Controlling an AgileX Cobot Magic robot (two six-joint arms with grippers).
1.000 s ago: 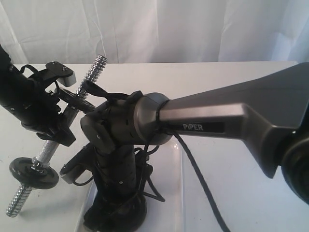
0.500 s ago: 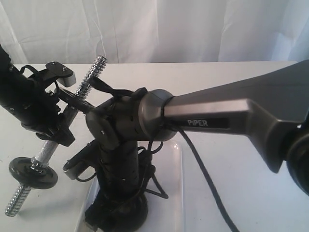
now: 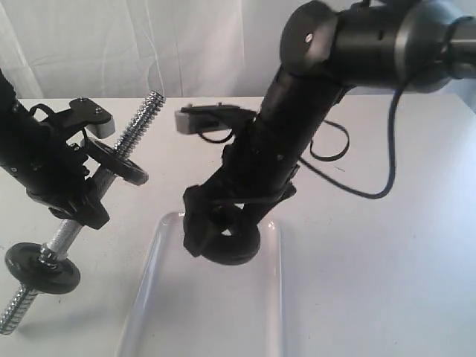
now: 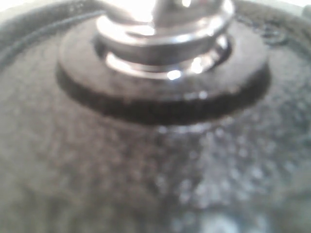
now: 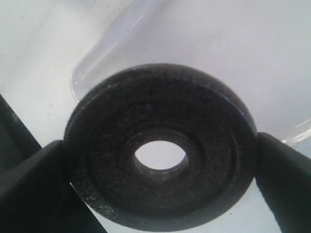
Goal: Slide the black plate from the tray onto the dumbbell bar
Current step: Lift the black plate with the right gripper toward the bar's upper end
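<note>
Up has gone the right arm: a moment ago it lay low across the front, and now it stands tall and has lifted the black plate (image 3: pixel 236 249) off the tray (image 3: pixel 152 297). The right fingers (image 5: pixel 284 182) pinch the plate by its rim, one on each side, and you can see right through its hole. It hangs in the air over the far end of the tray.

The left fingers (image 3: pixel 88 210) are closed around the middle of the dumbbell bar (image 3: pixel 64 236) and hold it off the counter (image 3: pixel 387 260). The bar has hardly moved. Its long line slants from low on the left up to a bare screw end (image 3: pixel 145 111) that points toward the right arm. One small black disc (image 3: pixel 115 160) sits just below that end, and another (image 3: pixel 41 268) sits far down the bar.

So the plate is to the right of the screw end and lower than it, well apart. I think the right arm must bring it up and across, then tip it until the hole looks straight down the bar.

The counter is white and smooth, with open room between the arms. A white curtain (image 3: pixel 223 44) hangs behind.
</note>
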